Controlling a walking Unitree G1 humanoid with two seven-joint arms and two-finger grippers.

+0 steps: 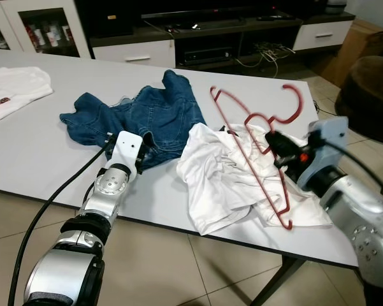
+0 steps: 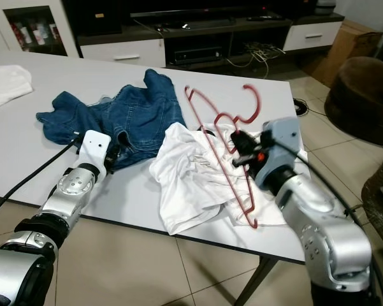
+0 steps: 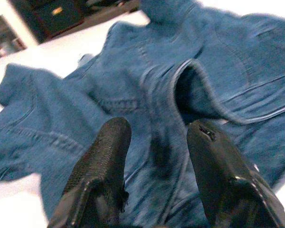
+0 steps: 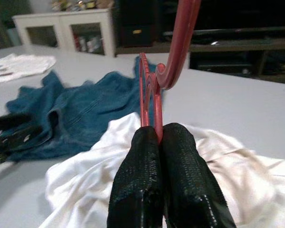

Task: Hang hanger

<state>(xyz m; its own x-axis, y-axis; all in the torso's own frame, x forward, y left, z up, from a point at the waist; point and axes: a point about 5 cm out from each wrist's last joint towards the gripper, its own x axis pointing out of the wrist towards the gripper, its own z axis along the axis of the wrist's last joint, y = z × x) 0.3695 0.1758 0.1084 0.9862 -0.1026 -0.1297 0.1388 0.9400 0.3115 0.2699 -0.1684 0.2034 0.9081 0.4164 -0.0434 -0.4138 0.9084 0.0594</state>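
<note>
Right pincer [image 4: 162,142] clamped shut on thin red plastic hanger [image 1: 258,150], raised tilted above crumpled white shirt [image 1: 223,175] on white surface [image 1: 32,153]. Left pincer [image 3: 156,147] parted, empty, over blue denim shorts [image 1: 146,115]. Hanging not yet done.

silver arms, black textured fingers [image 4: 180,180]

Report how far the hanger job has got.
Done: the right gripper has shut on the red hanger and holds it tilted above the white garment on the table.
In hand: the left gripper, fingers open, sits over the blue jeans.
Left: the hanger carries no garment yet and hangs on nothing; no rail is visible.
</note>
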